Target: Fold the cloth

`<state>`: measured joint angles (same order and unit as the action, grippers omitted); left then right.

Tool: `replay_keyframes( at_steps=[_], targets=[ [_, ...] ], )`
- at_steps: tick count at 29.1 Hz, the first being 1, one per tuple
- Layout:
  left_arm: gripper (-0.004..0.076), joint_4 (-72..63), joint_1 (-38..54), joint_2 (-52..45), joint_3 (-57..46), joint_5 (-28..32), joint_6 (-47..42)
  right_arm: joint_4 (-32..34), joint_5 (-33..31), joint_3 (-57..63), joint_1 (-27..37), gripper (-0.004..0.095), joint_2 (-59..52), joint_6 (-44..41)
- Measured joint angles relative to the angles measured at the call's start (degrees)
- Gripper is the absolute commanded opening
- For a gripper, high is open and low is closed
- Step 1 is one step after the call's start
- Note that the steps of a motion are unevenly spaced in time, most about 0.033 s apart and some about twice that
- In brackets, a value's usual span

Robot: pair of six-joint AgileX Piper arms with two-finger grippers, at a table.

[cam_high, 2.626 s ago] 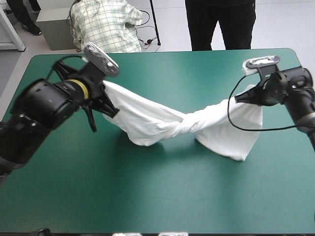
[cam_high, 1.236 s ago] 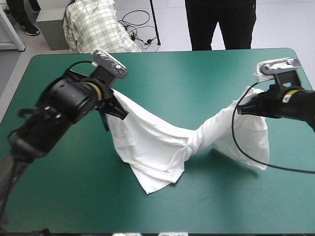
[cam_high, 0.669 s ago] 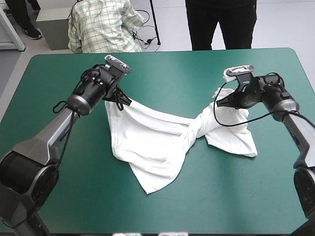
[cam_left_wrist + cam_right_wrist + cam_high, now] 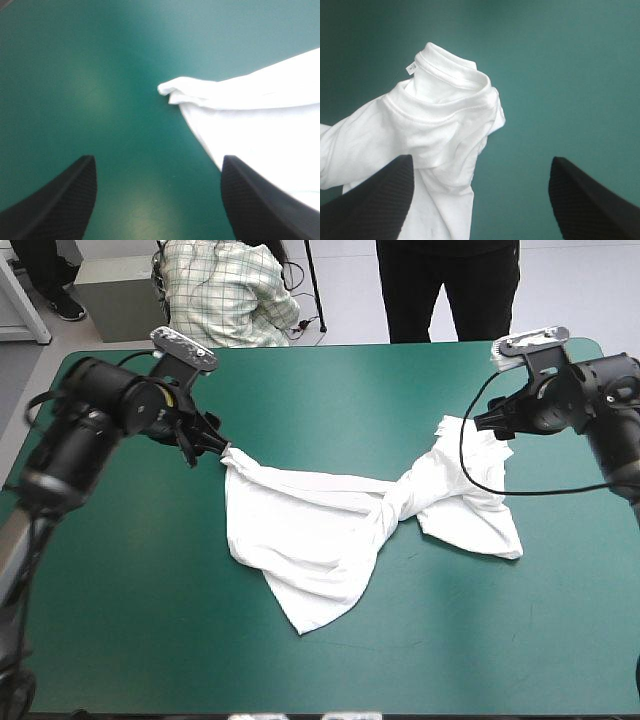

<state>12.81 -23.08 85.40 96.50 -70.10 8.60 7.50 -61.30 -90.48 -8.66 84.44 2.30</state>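
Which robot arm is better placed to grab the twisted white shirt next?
Probably the right. The right gripper, jaws open, faces the white short-sleeved T-shirt at its bunched collar; the twist lies nearer it. The left gripper faces only a thin corner.

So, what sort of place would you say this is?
Probably a robot test bench: the left gripper and right gripper, both open, at a table with a teal-green cover, a twisted white T-shirt lying on it.

Both arms reach inward (from opposite sides), left claw point(image 4: 157, 165) and right claw point(image 4: 481, 165) spread wide.
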Motion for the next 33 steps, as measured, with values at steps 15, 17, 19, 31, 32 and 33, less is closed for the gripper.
replay_keyframes(
  at_steps=[15,17,19,31,32,33],
  targets=[
    [0.0511,-3.43,-29.75,-16.89,-30.56,-0.26,3.32,3.58,-1.50,19.57,0.00,0.0698,-21.95,-3.34],
    [0.0511,-3.94,-32.00,-16.89,-34.23,2.67,3.32,3.63,-1.50,21.47,0.00,0.0699,-22.90,-3.55],
    [0.0511,-5.19,-33.06,-16.60,-37.24,5.51,3.55,3.63,-1.50,22.37,0.00,0.0698,-23.26,-3.72],
    [0.0511,-12.81,-33.54,-4.72,-43.31,18.12,11.42,3.52,-0.92,22.63,0.00,0.0698,-22.70,-4.33],
    [0.0511,-12.81,-33.59,-3.93,-43.31,18.64,11.89,3.46,-0.87,22.63,0.00,0.0698,-22.33,-4.33],
    [0.0511,-13.40,-33.55,-2.99,-43.31,19.26,12.28,3.46,-0.87,22.63,0.00,0.0698,-22.04,-4.33]
  ],
)
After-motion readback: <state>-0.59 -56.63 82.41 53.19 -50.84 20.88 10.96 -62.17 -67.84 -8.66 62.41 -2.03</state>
